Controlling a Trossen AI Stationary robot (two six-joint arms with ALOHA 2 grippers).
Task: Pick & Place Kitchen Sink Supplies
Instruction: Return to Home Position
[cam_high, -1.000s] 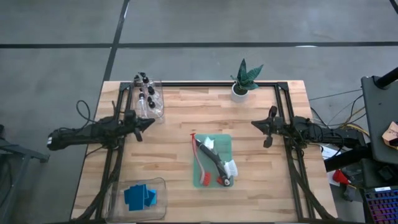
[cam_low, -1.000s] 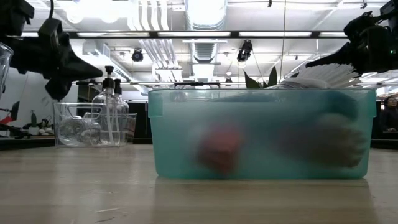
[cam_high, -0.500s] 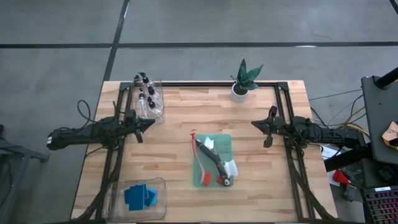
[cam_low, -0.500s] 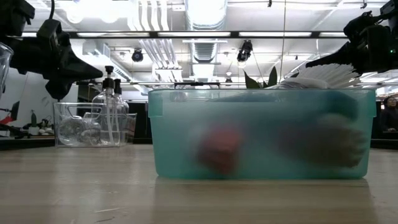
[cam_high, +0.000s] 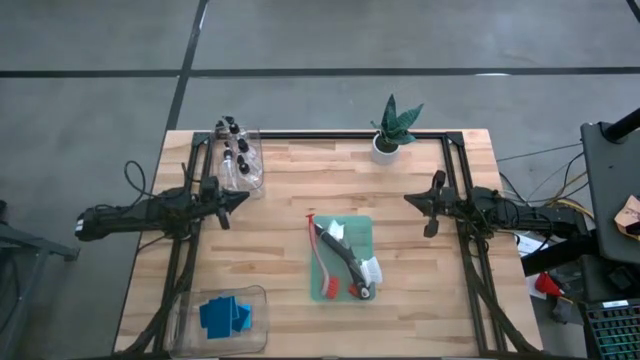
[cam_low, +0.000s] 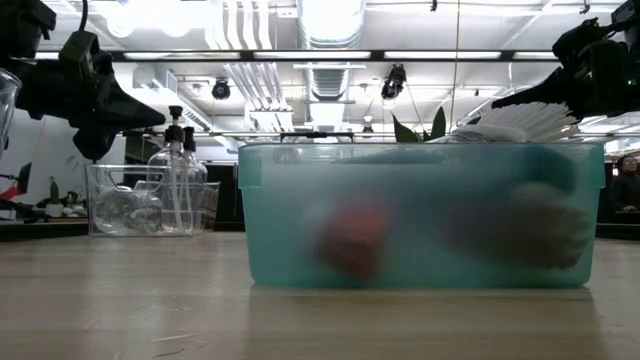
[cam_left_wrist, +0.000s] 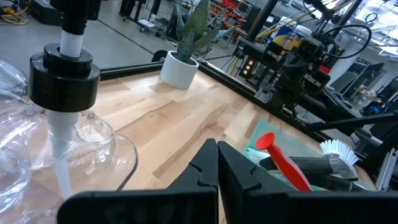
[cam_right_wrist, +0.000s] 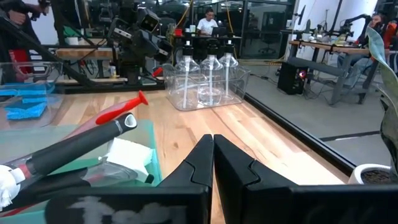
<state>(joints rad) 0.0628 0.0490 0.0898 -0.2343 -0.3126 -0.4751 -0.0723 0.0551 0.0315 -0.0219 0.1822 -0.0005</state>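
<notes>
Left gripper (cam_high: 240, 198): at 9 o'clock of the table (cam_high: 300, 190), above the wood; the fingers are pressed together to one point and hold nothing.
Right gripper (cam_high: 410, 199): at 3 o'clock; its fingers are also pressed together and hold nothing.
Bottles (cam_high: 238, 155): inside the clear bin (cam_high: 259, 180) at 11 o'clock. Their black tops overlap, so the number is hard to count. In the left wrist view one pump top is cut off by the picture's edge.
Blue sponges (cam_high: 225, 316): in the second clear bin (cam_high: 262, 295) at 7 o'clock, piled over each other, so the single pieces are not separable.
Brushes (cam_high: 340, 262): in the green bin (cam_high: 360, 232) at 5 o'clock, near the centre. In the low view its frosted wall leaves only a red blur and a pale blur, and white bristles (cam_low: 520, 122) rise above the rim.
Potted plant (cam_high: 392, 130): at 1 o'clock, by the far edge.
</notes>
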